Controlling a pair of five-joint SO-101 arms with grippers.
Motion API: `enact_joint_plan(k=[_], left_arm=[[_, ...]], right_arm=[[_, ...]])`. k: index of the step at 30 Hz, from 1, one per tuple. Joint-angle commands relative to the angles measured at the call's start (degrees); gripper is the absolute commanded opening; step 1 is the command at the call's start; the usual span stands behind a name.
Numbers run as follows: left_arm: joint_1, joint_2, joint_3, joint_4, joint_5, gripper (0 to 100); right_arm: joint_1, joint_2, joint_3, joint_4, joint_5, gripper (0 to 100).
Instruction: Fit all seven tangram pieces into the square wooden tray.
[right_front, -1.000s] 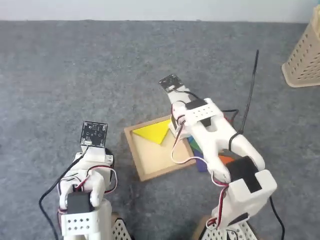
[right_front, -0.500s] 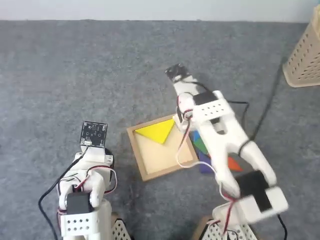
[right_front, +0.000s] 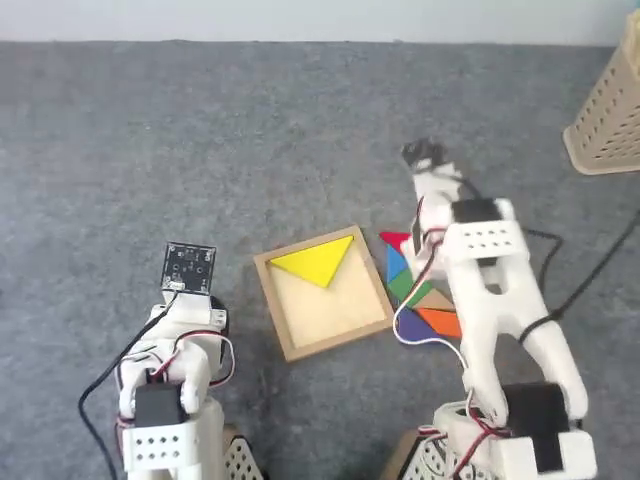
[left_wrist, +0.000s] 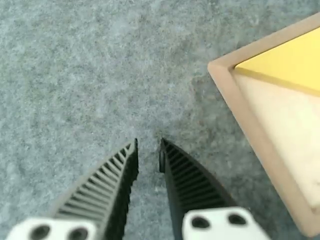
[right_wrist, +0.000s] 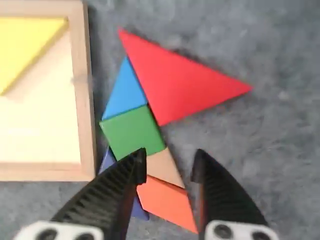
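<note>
My right end effector (right_wrist: 167, 155) hangs over the loose pieces with its jaws apart. They straddle the tan triangle (right_wrist: 166, 169), which sits between the green square (right_wrist: 132, 131) and the orange piece (right_wrist: 167, 200).

The cluster lies on the grey surface (right_front: 150, 130) just beside the tray (right_wrist: 87, 90), on the side facing my right arm, which makes this the nearer arm. The red triangle (right_wrist: 175, 85) is the largest loose piece. One of its short edges runs slantwise away from the tray, touching the blue triangle (right_wrist: 125, 95) and the green square. A violet piece (right_wrist: 106, 159) shows beside the tray's rim, mostly hidden under my finger, so its shape is uncertain.

The tray holds one piece, the yellow triangle (right_wrist: 25, 45), set flat into a corner with its long edge against one wall. The rest of the floor is bare wood, and six pieces appear still to be outside.

My left end effector (left_wrist: 148, 145) sits over the grey surface near a tray corner, with a narrow slit between its jaws and nothing in them.
</note>
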Motion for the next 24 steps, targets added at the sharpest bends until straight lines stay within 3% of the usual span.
enact_joint_plan(k=[1, 8, 12, 15, 20, 24], left_arm=[[0.2, -1.3, -0.5, 0.2, 0.5, 7], [0.2, -1.3, -0.5, 0.2, 0.5, 7], [0.2, -1.3, -0.5, 0.2, 0.5, 7], [0.2, -1.3, -0.5, 0.2, 0.5, 7], [0.2, -1.3, -0.5, 0.2, 0.5, 7], [0.2, -1.3, -0.5, 0.2, 0.5, 7]], right_arm=[[2.2, -2.9, 1.2, -4.6, 1.7, 19.7], [0.7, -0.9, -7.3, -4.3, 10.9, 19.9], [0.7, 4.8, -12.3, -3.5, 29.8, 19.9], [0.7, 9.3, -13.4, -3.6, 38.2, 21.3], [0.5, 15.3, -13.7, -3.6, 43.6, 32.9], [1.4, 18.8, -14.4, -4.5, 44.1, 33.3]])
